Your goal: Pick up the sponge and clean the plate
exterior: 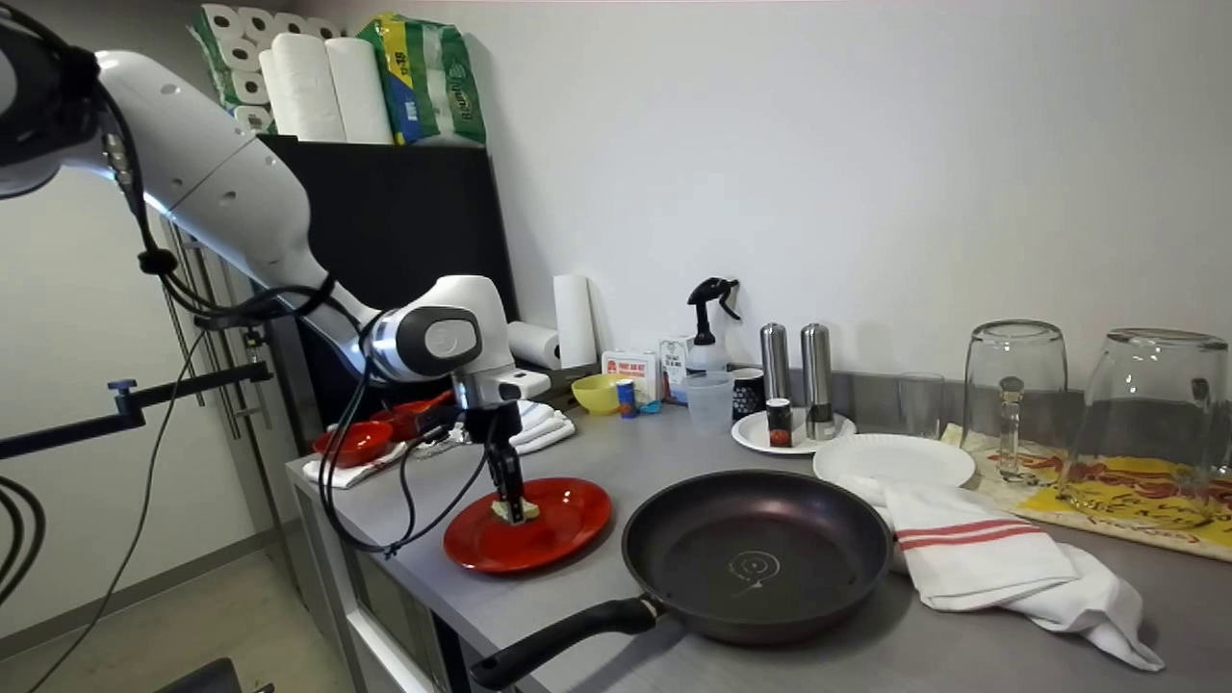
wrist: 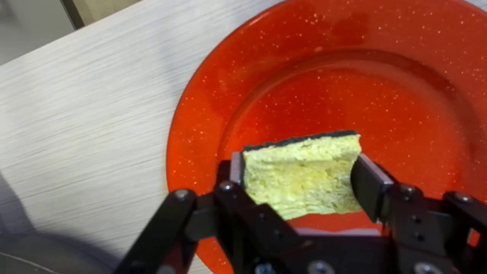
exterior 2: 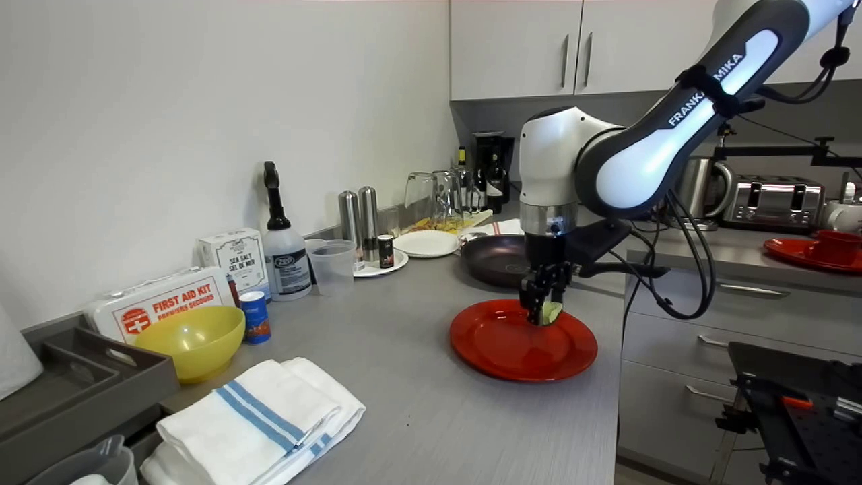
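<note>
A pale-yellow, porous rectangular sponge block, dark-edged along one long side, is being gripped by a black, jointed two-fingered gripper, its longer visible axis running finger to finger and rising slightly to the right in the wrist view. It is being held over a glossy, white-speckled, round red plate, contact unclear; the plate is lying on a grey, streaked worktop.
</note>
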